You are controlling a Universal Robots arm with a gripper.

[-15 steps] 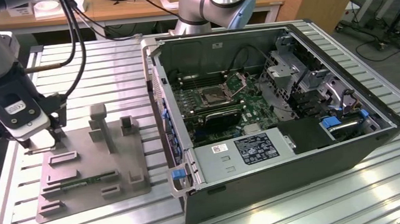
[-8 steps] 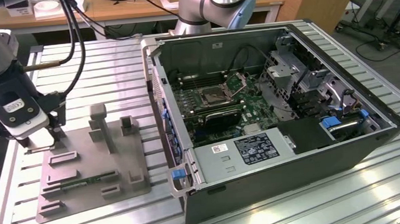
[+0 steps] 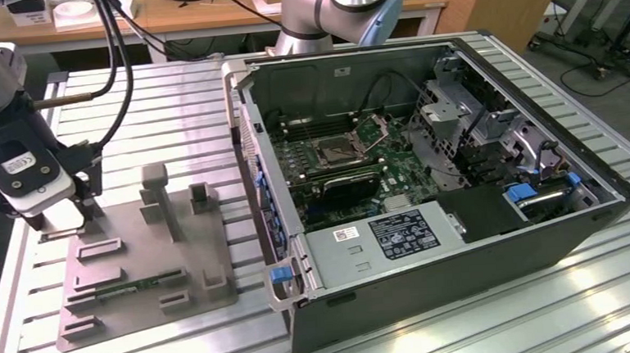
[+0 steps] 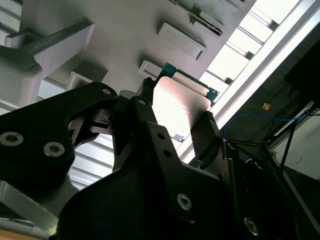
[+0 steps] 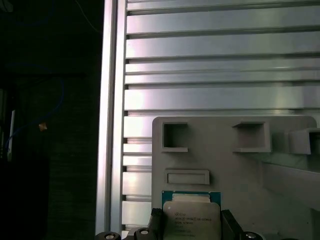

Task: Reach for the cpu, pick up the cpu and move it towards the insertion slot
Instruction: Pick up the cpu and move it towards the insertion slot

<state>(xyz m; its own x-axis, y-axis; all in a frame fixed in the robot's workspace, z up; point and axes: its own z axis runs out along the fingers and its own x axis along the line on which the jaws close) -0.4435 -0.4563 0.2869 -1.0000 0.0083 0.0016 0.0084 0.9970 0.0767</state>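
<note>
The cpu (image 4: 181, 107) is a flat square chip with a shiny metal top and a green rim, lying over the grey plastic tray (image 5: 215, 155) near its corner. My gripper (image 4: 176, 107) has its two dark fingers (image 4: 146, 95) pressed against opposite edges of the cpu (image 5: 192, 217). In the exterior view the gripper (image 3: 61, 225) is low over the tray's (image 3: 177, 242) far corner, at that view's left. The insertion slot (image 3: 341, 149) sits in the motherboard inside the open computer case, its metal bracket (image 3: 383, 127) tilted up, well to the exterior view's right of the gripper.
The open computer case (image 3: 435, 161) stands on the ribbed aluminium table (image 5: 225, 50). A thin green memory strip (image 3: 135, 286) lies in the tray, and upright posts (image 3: 154, 190) rise from it beside the gripper. The table's edge rail (image 5: 112, 125) runs close to the tray. Cables (image 3: 112, 74) hang above.
</note>
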